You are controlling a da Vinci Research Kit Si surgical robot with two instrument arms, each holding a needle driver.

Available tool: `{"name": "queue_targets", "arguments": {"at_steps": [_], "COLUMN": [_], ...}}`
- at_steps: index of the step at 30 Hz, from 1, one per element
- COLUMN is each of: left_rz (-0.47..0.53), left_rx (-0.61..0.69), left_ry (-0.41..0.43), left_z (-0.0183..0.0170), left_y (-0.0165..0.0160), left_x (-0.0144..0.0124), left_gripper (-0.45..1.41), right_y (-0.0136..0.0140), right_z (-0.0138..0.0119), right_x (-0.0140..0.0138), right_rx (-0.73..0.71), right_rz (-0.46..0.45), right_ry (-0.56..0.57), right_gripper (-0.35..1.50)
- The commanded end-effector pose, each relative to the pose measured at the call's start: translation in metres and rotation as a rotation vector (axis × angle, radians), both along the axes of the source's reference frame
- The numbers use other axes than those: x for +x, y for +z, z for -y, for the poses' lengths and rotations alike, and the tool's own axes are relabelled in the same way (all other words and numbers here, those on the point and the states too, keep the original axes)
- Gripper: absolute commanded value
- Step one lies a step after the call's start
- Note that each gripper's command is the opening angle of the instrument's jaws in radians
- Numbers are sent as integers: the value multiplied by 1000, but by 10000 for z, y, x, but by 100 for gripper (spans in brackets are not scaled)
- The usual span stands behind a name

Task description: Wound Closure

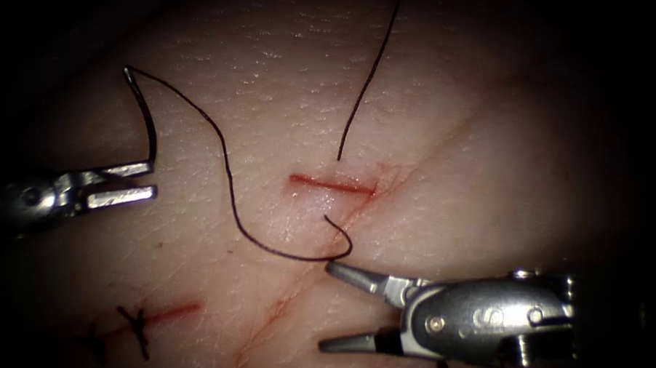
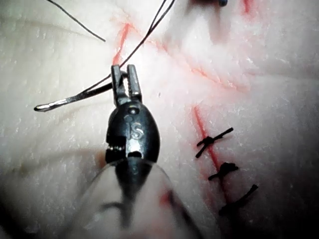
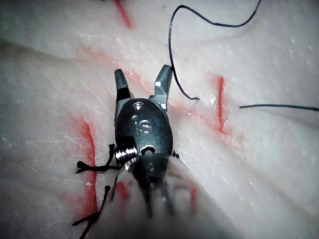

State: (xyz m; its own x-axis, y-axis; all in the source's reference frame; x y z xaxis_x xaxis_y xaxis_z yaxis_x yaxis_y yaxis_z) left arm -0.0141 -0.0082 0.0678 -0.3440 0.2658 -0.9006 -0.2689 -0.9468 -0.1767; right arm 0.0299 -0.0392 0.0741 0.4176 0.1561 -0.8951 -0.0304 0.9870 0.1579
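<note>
The left end effector (image 1: 124, 182) sits at the left of the scene, well left of the cut (image 1: 333, 183), and pinches the needle (image 1: 147, 116) near one end of its curve; the two jaws look slightly parted past the grip, but the needle is clamped at the upper one. The needle arcs up and away from the jaws, free of the tissue (image 1: 490, 139), its far tip standing above the skin where the thread (image 1: 230, 180) joins it. In the left wrist view the same end effector (image 2: 127, 82) grips the needle (image 2: 70, 101) crosswise, the steel lying out to one side over the pale surface. From the needle the thread sweeps down in a long loop across the tissue left of the cut, curls along the near side and runs into the skin just below the cut; a second strand comes out just above the cut and climbs off toward the far edge. The right end effector (image 1: 324, 304) lies near and to the right, its jaws spread wide and holding nothing, the upper tip just beside the loop's low bend. The right wrist view shows those spread jaws (image 3: 144, 79) with the thread (image 3: 172, 50) curling close by. Dark finished stitches (image 1: 137, 323) cross another red line at the near left.
</note>
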Motion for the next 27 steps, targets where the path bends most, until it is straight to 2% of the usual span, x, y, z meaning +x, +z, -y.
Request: {"name": "queue_targets", "arguments": {"at_steps": [1,7,10,14,16,21,27], "left_rz": [-4,-27,-36,-48,-55,-54,-53], "left_rx": [1,2,2,3,3,4,4], "left_ry": [-3,-19,-25,-35,-43,-42,-41], "left_z": [2,-6,-9,-8,-7,-7,-5], "left_y": [7,11,12,12,11,11,12], "left_x": [-4,9,16,19,18,17,17], "left_gripper": [-45,-45,-45,-45,-45,-45,-45], "right_y": [15,46,55,64,70,81,94], "right_z": [3,9,11,3,-6,-20,-22], "right_x": [1,-7,-13,-17,-15,-3,15], "right_rx": [-15,-46,-56,-60,-54,-54,-38], "right_rz": [8,21,19,25,14,10,-3], "right_ry": [2,3,1,18,51,103,120], "right_gripper": [126,128,114,111,106,109,108]}}
